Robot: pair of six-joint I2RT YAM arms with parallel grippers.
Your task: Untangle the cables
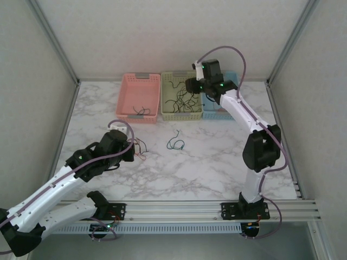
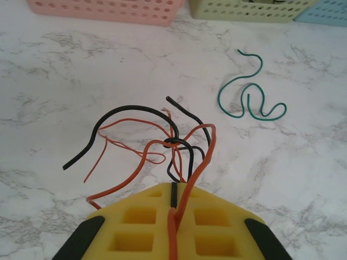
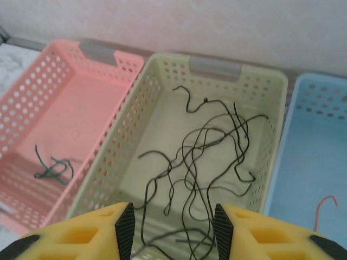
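Observation:
My left gripper (image 2: 174, 189) is shut on a small tangle of red and black cables (image 2: 162, 143) that fans out over the marble table in front of its yellow fingers. In the top view this tangle (image 1: 142, 147) lies just right of the left gripper (image 1: 130, 149). A loose green cable (image 2: 248, 103) lies curled on the table to the right, apart from the tangle. My right gripper (image 3: 171, 230) hangs open over the pale green basket (image 3: 116, 162), where several loose black cables (image 3: 206, 157) lie. Nothing is between its ribbed pads.
A pink basket (image 3: 32, 92) on the left holds a dark green cable (image 3: 51, 169). A blue basket (image 3: 320, 103) on the right holds a red cable (image 3: 325, 206). The three baskets stand in a row at the back wall (image 1: 181, 115).

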